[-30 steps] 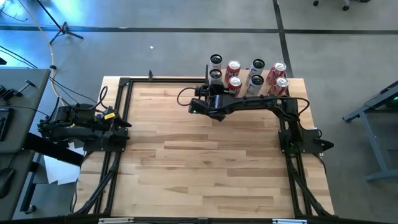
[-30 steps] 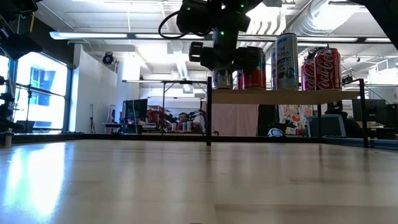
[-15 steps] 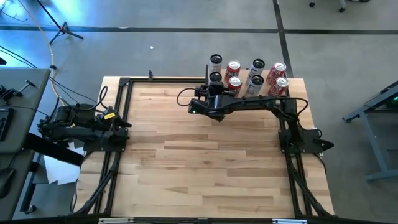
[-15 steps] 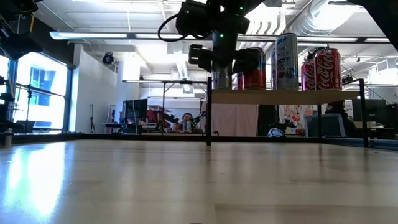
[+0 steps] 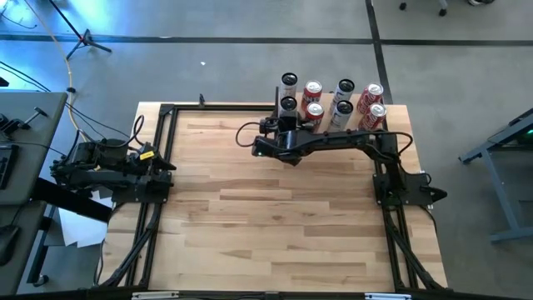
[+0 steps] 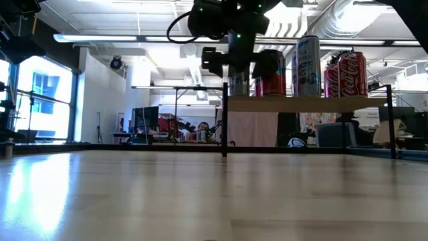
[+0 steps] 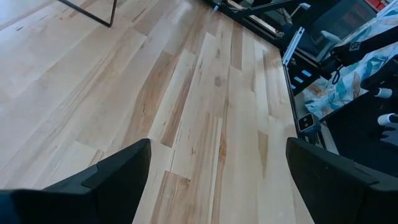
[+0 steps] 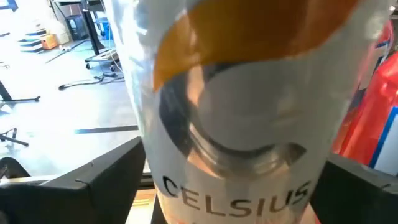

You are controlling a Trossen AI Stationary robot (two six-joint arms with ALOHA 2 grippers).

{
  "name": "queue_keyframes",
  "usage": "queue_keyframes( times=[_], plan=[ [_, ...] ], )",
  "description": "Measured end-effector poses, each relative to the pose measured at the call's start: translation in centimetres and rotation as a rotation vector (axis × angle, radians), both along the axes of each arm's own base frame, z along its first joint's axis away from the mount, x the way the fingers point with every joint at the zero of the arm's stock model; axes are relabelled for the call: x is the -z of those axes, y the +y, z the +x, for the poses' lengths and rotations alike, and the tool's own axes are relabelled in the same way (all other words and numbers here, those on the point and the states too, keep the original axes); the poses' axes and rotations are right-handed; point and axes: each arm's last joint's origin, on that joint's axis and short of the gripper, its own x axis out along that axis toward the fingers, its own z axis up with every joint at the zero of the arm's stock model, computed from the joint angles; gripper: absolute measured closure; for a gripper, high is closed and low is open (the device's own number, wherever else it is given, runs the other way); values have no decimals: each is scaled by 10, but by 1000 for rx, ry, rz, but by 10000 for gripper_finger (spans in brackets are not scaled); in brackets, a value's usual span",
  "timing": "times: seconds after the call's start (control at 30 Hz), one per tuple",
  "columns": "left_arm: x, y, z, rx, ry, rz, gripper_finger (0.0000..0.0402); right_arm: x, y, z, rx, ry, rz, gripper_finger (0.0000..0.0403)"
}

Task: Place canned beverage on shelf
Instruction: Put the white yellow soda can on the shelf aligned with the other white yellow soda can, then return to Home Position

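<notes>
1. On the far right part of the plank table (image 5: pixel 275 200), the shelf (image 6: pixel 301 103) stood as a small pale wood board on thin black metal posts, raised above the tabletop.
2. Eight cans stood on the board in two rows: two silver-and-dark cans at the left end, red cola cans (image 6: pixel 346 73) and tall pale slim cans (image 6: pixel 308 65) further along.
3. The can (image 8: pixel 236 99) nearest the right gripper was a smooth metal cylinder with a glossy white and orange wrap and dark lettering near its base; it stood at the shelf's left front corner (image 5: pixel 288 103).
4. Its long axis ran vertically, its round lid facing straight up, as did the lids of all the others.
5. The right gripper (image 5: pixel 285 122) sat at that corner with its dark fingers (image 8: pixel 99 180) spread wide on either side of the can, a gap showing between each finger and the can wall, so nothing was pinched.
6. From table height, the same gripper (image 6: pixel 235 63) hung above the left post of the shelf, its dark blocky body hiding part of the can.
7. The left gripper (image 7: pixel 217 177) waited at the table's left edge, its two dark fingers spread apart over bare light planks with visible grain.
</notes>
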Motion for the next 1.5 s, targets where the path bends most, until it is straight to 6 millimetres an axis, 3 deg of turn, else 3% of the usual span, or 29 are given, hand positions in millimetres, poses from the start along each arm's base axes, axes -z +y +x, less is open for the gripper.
queue_keyframes(
  times=[0.1, 0.3, 0.6, 0.77, 1.0, 1.17, 1.37, 1.5],
  plan=[
    [0, 0, 0, 0, 0, 0, 52, 0, 2, 0, -4, 5, 3, 7],
    [0, 0, 0, 0, 0, 0, 52, 2, 8, -4, -18, 39, 34, 4],
    [0, 0, 0, 0, 0, 0, 52, 4, 36, -12, -45, 37, 71, 3],
    [0, 0, 0, 0, 0, 0, 52, 6, 62, -17, -92, 53, 144, 3],
    [0, 0, 0, 0, 0, 0, 52, 6, 113, -38, -115, 43, 194, 3],
    [0, 0, 0, 0, 0, 0, 52, -1, 169, -63, -166, 11, 282, 3],
    [0, 0, 0, 0, 0, 0, 52, -23, 244, -104, -450, -11, 183, 4],
    [0, 0, 0, -1, 0, 0, 52, -38, 292, -138, -720, -37, -70, 4]
  ],
)
